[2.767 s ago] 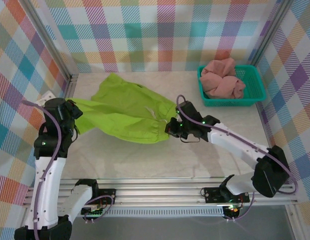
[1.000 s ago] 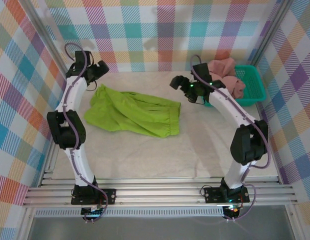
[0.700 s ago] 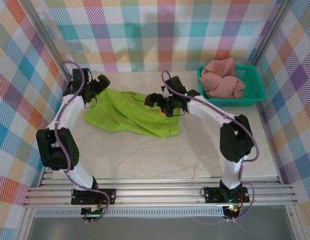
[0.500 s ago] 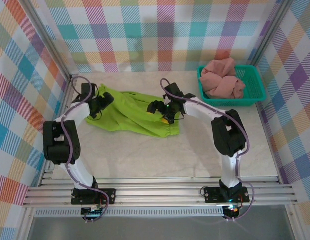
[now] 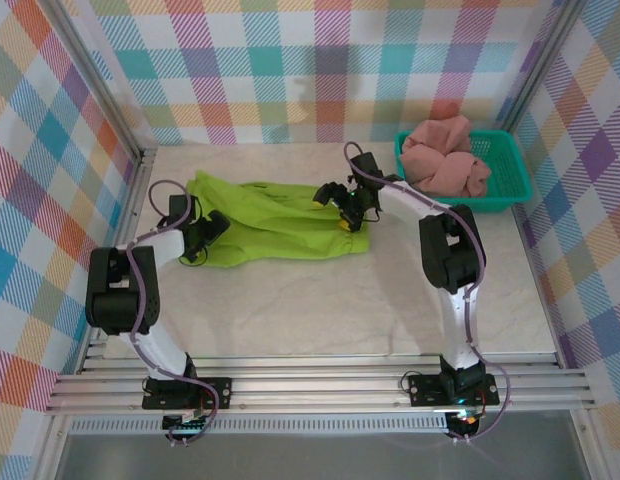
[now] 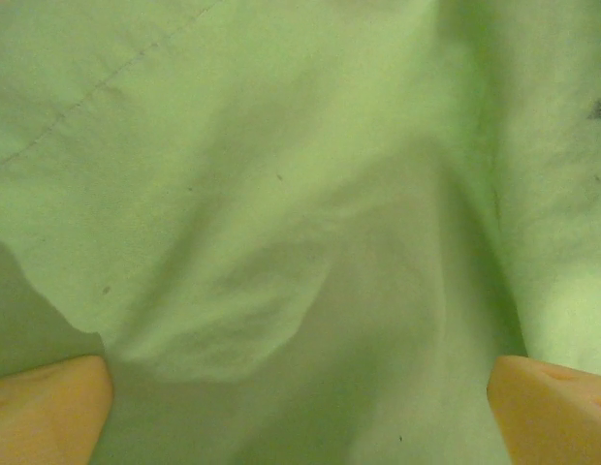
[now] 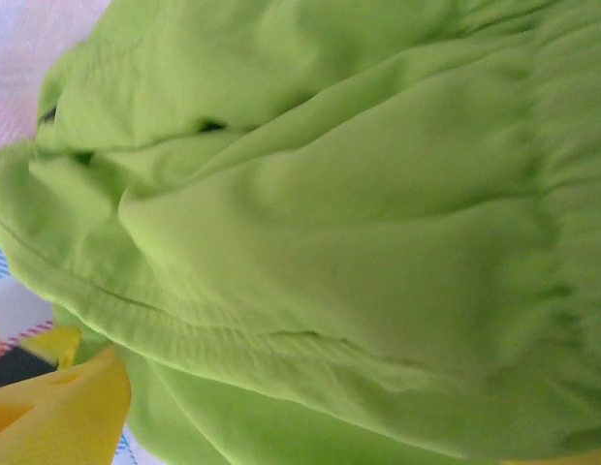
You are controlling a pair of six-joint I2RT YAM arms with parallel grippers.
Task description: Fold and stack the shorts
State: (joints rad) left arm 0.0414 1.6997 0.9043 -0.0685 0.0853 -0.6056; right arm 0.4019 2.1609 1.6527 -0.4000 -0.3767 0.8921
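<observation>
Lime shorts point(image 5: 280, 215) matt soft cloth; teal basket point(image 5: 470, 203) plastic mesh.

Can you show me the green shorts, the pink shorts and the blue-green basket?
green shorts point(image 5: 275, 222), top view, middle of the spread fabric
pink shorts point(image 5: 445, 158), top view, top of the crumpled heap
basket point(image 5: 465, 205), top view, its near wall

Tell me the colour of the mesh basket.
The basket is teal, clearest in the top external view.

Bright, even light; close-up shorts point(image 6: 281, 194) look soft.
</observation>
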